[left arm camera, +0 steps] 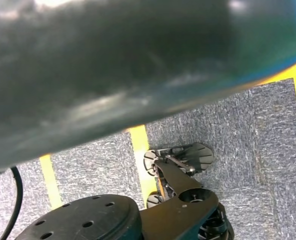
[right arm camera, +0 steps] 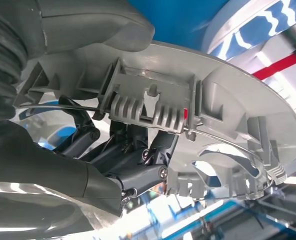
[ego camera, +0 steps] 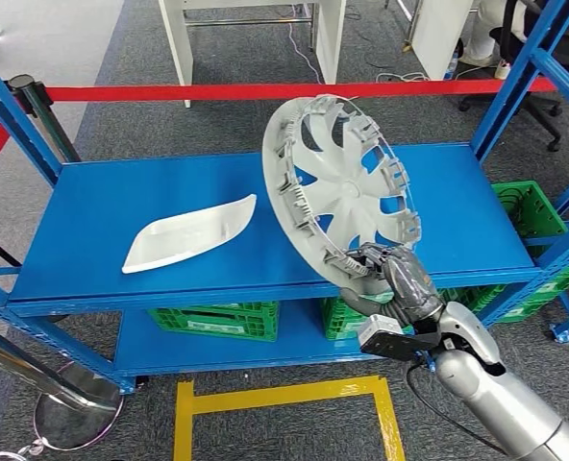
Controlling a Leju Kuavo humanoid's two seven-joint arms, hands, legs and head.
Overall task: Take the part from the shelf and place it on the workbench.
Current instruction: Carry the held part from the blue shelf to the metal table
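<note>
Head view: the right hand [ego camera: 392,279] grips a grey wheel cover [ego camera: 339,187] by its lower rim, fingers wrapped over the edge. The cover is tilted steeply, its ribbed inner face with clips and wire ring turned toward the camera, and it appears lifted off the blue shelf [ego camera: 108,221], with only its low edge near the front lip. A white curved trim panel [ego camera: 191,233] lies flat on the shelf deck, its tip close beside the cover. Green crates [ego camera: 216,319] sit on the lower deck, and a red barrier tape [ego camera: 194,92] runs behind the rack.

Left wrist view: grey carpet [left arm camera: 229,125] with yellow floor tape [left arm camera: 139,137]; a dark blurred shape covers the upper part, and whether the left hand is open or closed I cannot tell.

Right wrist view: the thick grey thumb [right arm camera: 97,22] presses on one face of the wheel cover [right arm camera: 222,90] while the dark fingers [right arm camera: 139,172] brace the other behind a clip block, so the hold is a pinch on the rim alone.

The step in hand looks like carrying the part away from the shelf. With such a wide disc held at one edge, it will lever against the fingers; keeping the wrist steady, drawing it straight back clear of the blue upright, and turning slowly toward the workbench should keep it from slipping.
</note>
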